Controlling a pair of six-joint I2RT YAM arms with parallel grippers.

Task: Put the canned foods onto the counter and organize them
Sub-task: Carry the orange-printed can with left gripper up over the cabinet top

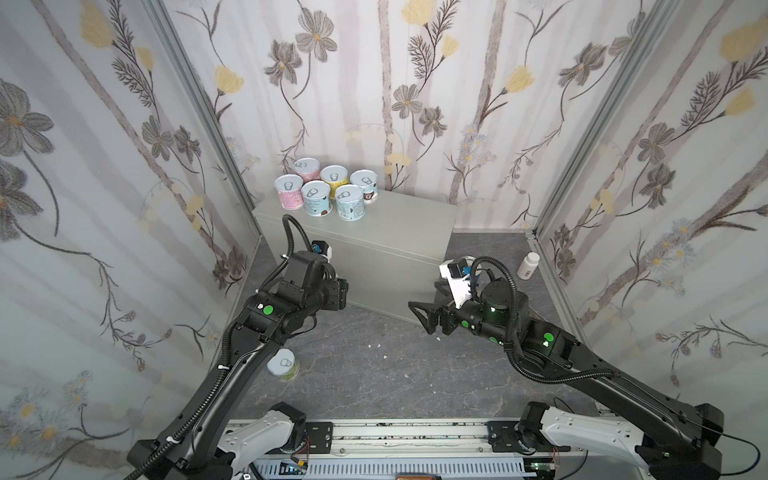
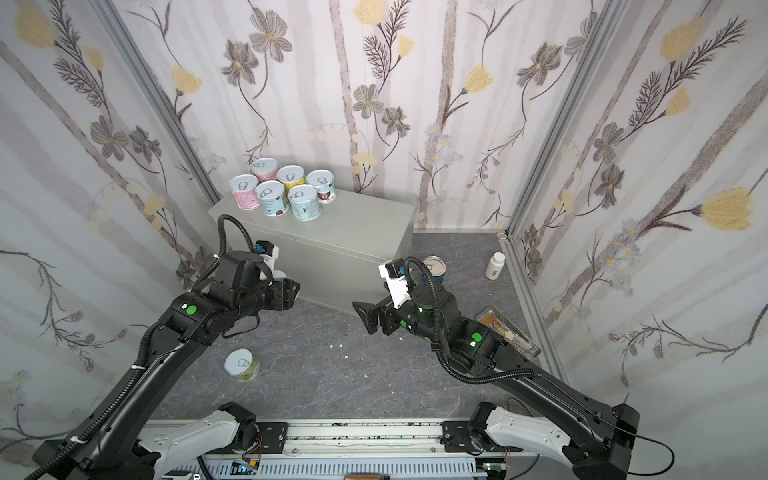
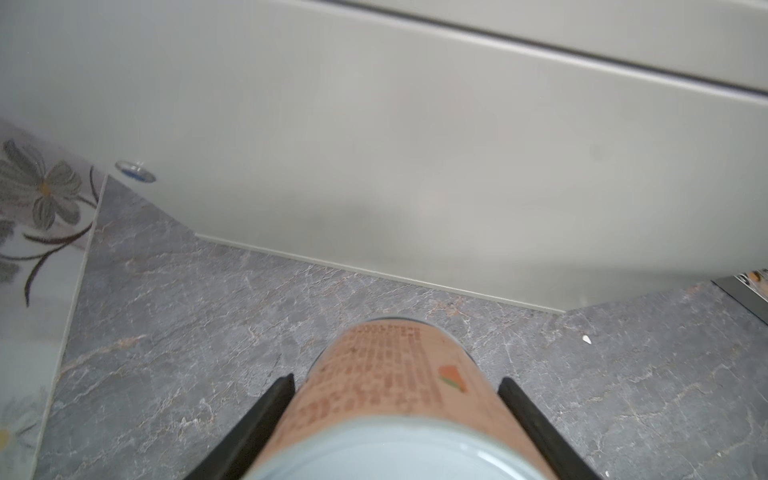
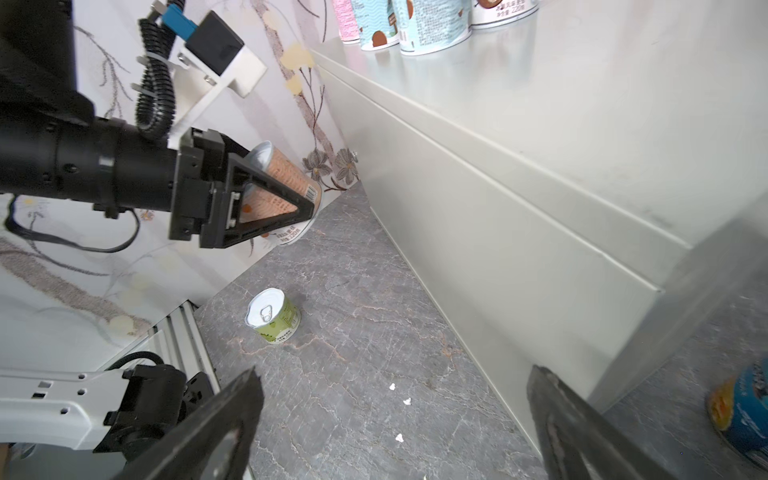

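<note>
salmon-label can (image 3: 390,399), tipped on its side, clamped between the fingers of left gripper (image 3: 395,381), at 7 o'clock of counter (image 1: 395,224). right gripper (image 4: 395,372) with jaws wide apart, empty. six short cans (image 1: 316,194) upright, clustered at 10 o'clock corner of counter top. green-label can (image 1: 284,365) upright on floor (image 1: 374,365) at 7 o'clock; blue can (image 2: 434,268) on floor at 3 o'clock of counter.

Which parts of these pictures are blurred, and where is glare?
Left wrist view: the salmon-labelled can in the left end effector is out of focus, its print unreadable. Right wrist view: the blue can is blurred, and the counter top is washed out by glare. In both top views: the six cans are sharp.
</note>
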